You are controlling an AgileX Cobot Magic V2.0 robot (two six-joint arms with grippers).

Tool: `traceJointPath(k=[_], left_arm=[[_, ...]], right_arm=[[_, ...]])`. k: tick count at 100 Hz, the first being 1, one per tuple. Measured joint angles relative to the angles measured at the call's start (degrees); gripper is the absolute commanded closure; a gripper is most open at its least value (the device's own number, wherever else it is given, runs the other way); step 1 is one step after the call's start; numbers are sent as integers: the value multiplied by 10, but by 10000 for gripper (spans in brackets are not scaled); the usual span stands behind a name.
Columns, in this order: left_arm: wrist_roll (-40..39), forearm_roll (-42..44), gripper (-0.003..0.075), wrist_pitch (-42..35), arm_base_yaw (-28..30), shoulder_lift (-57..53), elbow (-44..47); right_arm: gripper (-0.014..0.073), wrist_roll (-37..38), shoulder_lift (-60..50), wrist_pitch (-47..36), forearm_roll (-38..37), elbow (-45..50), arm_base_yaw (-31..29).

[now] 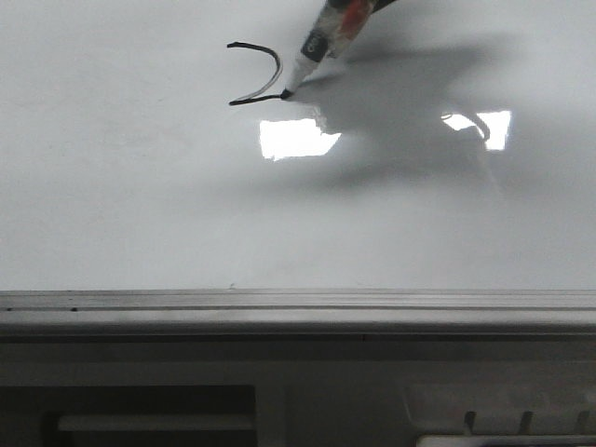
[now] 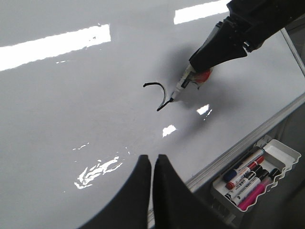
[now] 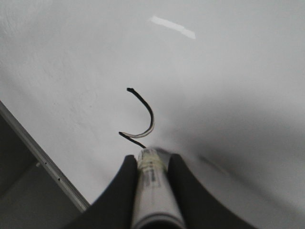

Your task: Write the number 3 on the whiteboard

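Note:
The whiteboard (image 1: 140, 205) fills the front view, with its grey metal edge strip along the near side. On it is a thin black marker stroke (image 1: 261, 74): one curve with a short line back to the left, part of the number 3. It also shows in the left wrist view (image 2: 162, 95) and the right wrist view (image 3: 143, 117). My right gripper (image 3: 151, 160) is shut on a white marker pen (image 1: 305, 60), whose black tip touches the board at the stroke's end. My left gripper (image 2: 152, 158) is shut and empty, above the board's near edge.
A white tray (image 2: 281, 155) with several marker pens hangs below the board's edge strip (image 2: 248, 143). Bright light patches (image 1: 296, 138) reflect on the board. The right arm (image 2: 248, 24) casts a dark shadow over the board's right part.

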Motion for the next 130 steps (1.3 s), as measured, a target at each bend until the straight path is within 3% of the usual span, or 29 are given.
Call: traceJointPath(k=[21,54,78,110,119,130], left_arm=[[0,0,741,0,0,0,0],[0,0,741,0,0,0,0],[0,0,741,0,0,0,0],[0,-7,737,-13,0,0,0],[0,-26,661,-32,0,1,-2],[25,-66,416,-37,0,27,-27]], right_arm=[[652,31,-3,6,-8,6,2],[652,49,48,-31,10,30,81],[653,50,59,-41,19,30,91],[655,40,-47,88,11,-68,95],[655,15,-94,94,11,-106,96],[655,-2,-130,99,9,-128,96]])
